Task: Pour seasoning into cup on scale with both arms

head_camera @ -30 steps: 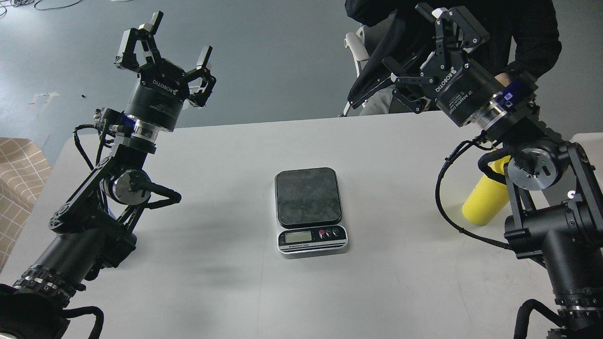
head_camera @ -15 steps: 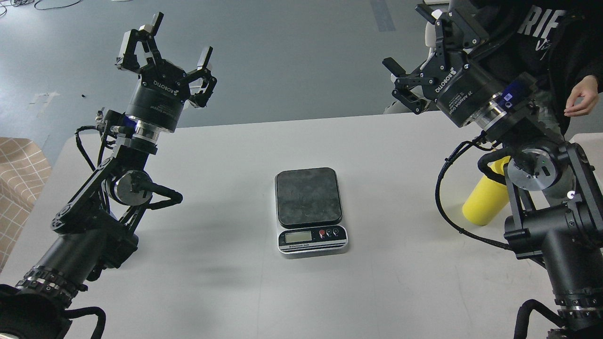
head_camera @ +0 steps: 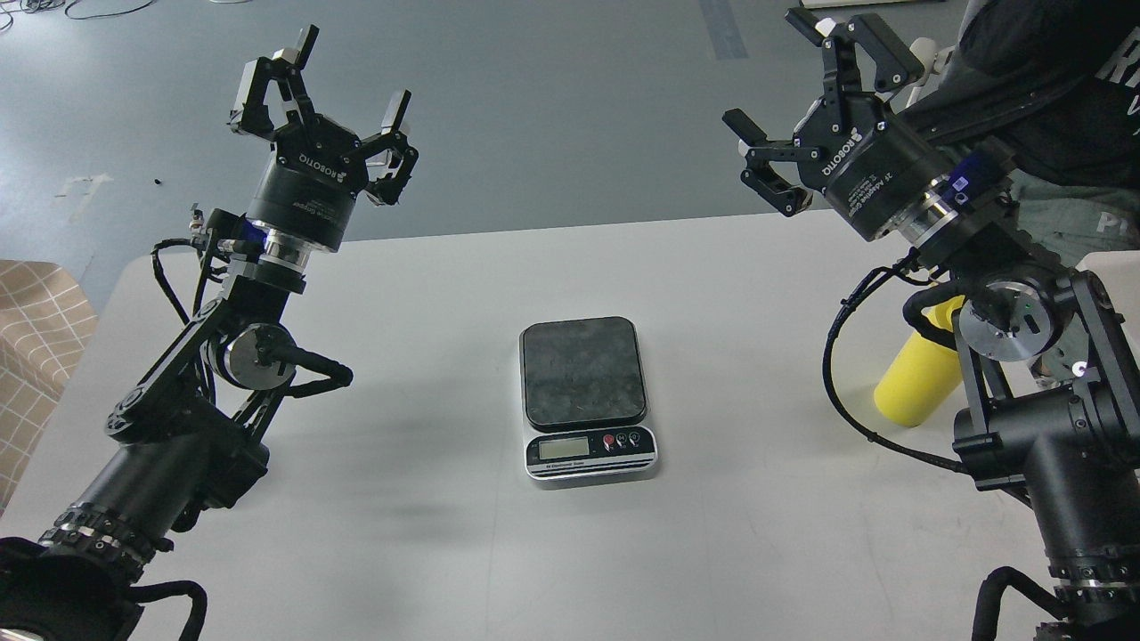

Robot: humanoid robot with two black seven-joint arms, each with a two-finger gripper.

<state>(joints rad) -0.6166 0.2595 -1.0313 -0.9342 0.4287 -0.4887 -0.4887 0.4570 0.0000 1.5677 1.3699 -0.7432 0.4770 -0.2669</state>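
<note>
- On the white tabletop (head_camera: 427, 534), near its middle, sits the kitchen scale (head_camera: 588, 399), its dark rounded platform bare and its silver front with the small display and three buttons facing the robot.
- The yellow seasoning bottle (head_camera: 917, 378) stands on the tabletop at the right, well apart from the scale; only its lower body shows, since the right arm's wrist joint and a black cable loop cover its upper part.
- The left gripper (head_camera: 343, 85) is raised over the far left edge of the tabletop, its jaws spread wide and holding nothing, fingers pointing up and away from the robot.
- The right gripper (head_camera: 802, 76) is raised over the far right edge, its jaws likewise parted and empty, well above the bottle and not touching it.
- The right arm's own links stand between the head view and the bottle, so the nozzle and cap cannot be made out.
- Behind the right gripper, at the upper right corner, a person in dark clothing (head_camera: 1042, 80) stands by the far side of the tabletop, with part of a white chair (head_camera: 931, 55) just visible beside the gripper.
- At the left edge a tan checked cloth (head_camera: 36, 338) lies beside the tabletop, and grey floor (head_camera: 552, 107) fills the background.
</note>
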